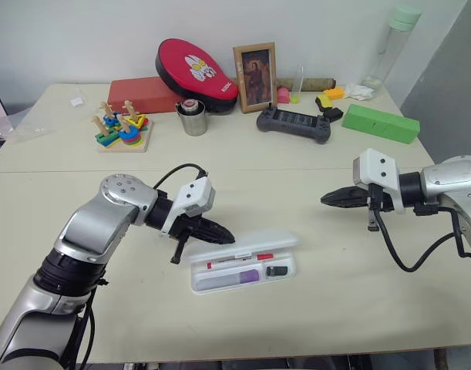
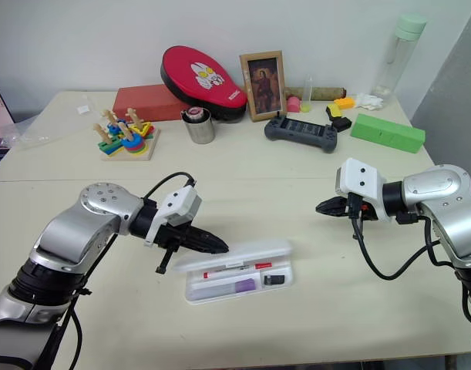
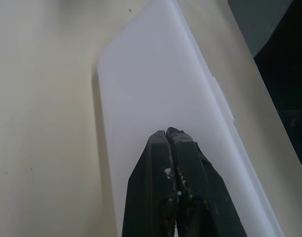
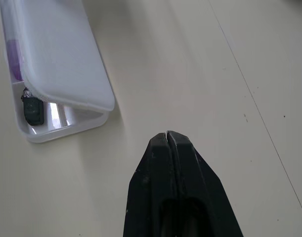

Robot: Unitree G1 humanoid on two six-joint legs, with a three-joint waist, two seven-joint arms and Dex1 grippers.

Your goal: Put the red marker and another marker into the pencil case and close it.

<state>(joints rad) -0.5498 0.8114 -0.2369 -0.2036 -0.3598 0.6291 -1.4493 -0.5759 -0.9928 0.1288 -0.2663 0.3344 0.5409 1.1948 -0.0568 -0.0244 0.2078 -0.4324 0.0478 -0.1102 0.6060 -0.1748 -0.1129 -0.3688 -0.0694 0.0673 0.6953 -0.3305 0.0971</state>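
Over on the left, the left gripper [image 1: 220,232] hangs with its two black fingers pressed together, holding nothing, its tip right at the back edge of the pencil case's half-raised lid [image 1: 243,248]. The pencil case [image 1: 285,271] lies on the table [image 1: 335,308] in front of the robot, lid tilted up over the tray. Inside, the red marker [image 1: 239,260] lies along the back of the tray and the lilac marker [image 1: 235,277] sits just in front of it, with a small dark object [image 1: 276,270] at the right end. So both markers look to be in, and closing is what remains.

That lid looks like thin, light, smooth plastic, a bit springy at the hinge. I'd guess the whole case will skate across the table if pushed sideways, so pressing straight down on the flat middle of the lid seems the place to work, perhaps with the free front edge steadied.

Further right, the right gripper [image 1: 344,197] is shut too, empty, well apart from the case and above bare table.

Nothing stands in the way near the case. The clutter is all at the far side: a stacking toy [image 1: 121,129], a metal cup [image 1: 193,118], a red pouch [image 1: 195,73], a framed picture [image 1: 255,77], a black game controller [image 1: 294,123], a green box [image 1: 380,122] and a tall bottle [image 1: 393,42].
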